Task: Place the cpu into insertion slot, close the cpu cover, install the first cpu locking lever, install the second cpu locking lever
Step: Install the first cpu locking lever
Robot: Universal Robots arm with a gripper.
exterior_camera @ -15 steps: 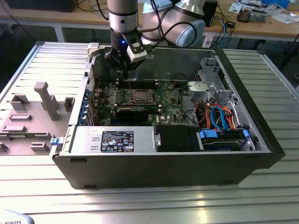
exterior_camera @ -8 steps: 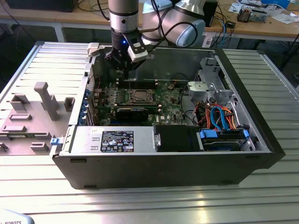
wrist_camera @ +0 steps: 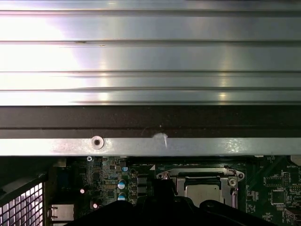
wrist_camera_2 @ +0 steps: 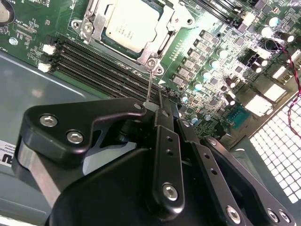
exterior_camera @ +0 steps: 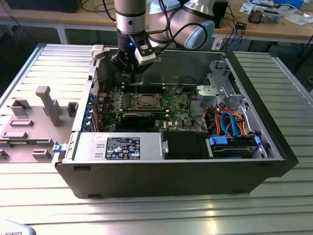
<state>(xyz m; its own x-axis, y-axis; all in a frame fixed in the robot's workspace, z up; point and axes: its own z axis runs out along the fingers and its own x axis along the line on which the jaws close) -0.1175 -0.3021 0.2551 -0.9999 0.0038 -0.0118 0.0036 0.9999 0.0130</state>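
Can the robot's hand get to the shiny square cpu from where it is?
Probably yes. The hand hangs just beside the cpu, which lies in its socket with the cpu cover framing it, and nothing sits over its top.

Cpu: matt silvery metal top. Cpu cover: bright bare metal. Gripper: smooth black plastic-looking links, shiny screws. Table: ribbed brushed metal.

A ribbed metal table fills the foreground and shines under overhead light. Behind it stands a wooden bench along the far side, strewn with cables and papers. The floor below the bench lies in shadow.
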